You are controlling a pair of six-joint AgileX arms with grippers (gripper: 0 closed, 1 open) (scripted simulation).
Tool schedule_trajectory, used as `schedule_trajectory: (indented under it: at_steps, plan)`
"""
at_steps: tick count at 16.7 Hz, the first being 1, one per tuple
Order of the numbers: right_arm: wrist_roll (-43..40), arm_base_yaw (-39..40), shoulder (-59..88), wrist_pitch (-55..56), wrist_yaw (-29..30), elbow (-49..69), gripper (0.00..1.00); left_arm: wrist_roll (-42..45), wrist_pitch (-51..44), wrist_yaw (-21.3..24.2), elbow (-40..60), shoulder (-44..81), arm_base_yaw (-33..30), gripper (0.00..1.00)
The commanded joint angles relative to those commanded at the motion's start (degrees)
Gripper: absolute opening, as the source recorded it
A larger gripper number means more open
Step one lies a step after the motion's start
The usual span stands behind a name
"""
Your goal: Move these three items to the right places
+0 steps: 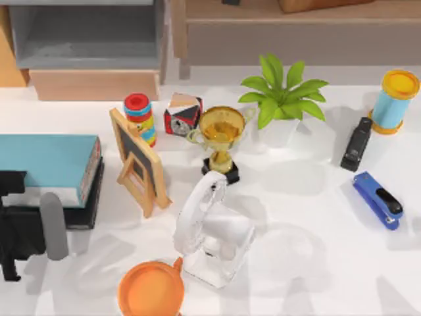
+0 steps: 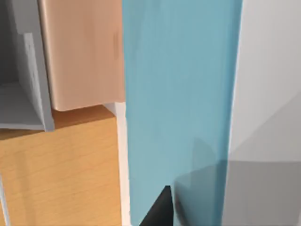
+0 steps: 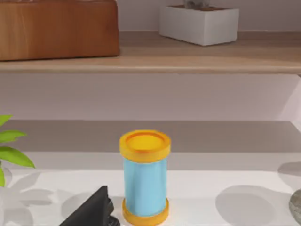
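Note:
My left gripper (image 1: 13, 184) is at the table's left edge, over the near end of a teal book (image 1: 46, 161) that lies on top of a dark book. In the left wrist view the teal cover (image 2: 178, 103) runs close under the camera, with a dark tip at its lower edge. A black stapler (image 1: 356, 143), a blue stapler (image 1: 377, 199) and a blue tube with yellow caps (image 1: 393, 100) lie at the right. The right wrist view faces that tube (image 3: 145, 176), with the black stapler (image 3: 91, 209) beside it.
Mid-table stand a ring-stack toy (image 1: 139, 115), a cube (image 1: 183, 114), a gold trophy (image 1: 221, 135), a potted plant (image 1: 283, 99), a chalkboard easel (image 1: 139, 161), a white fan (image 1: 210, 230) and an orange disc (image 1: 151, 289). A grey cabinet (image 1: 89, 33) and wooden shelves (image 3: 150, 61) line the back.

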Motion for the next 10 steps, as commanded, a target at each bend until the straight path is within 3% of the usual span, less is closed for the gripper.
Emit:
schedule_trajectory:
  at_steps: [10]
  plan:
    - [0.0, 0.0, 0.0, 0.0, 0.0, 0.0, 1.0, 0.2, 1.6, 0.0, 0.4, 2.4, 0.0, 0.0]
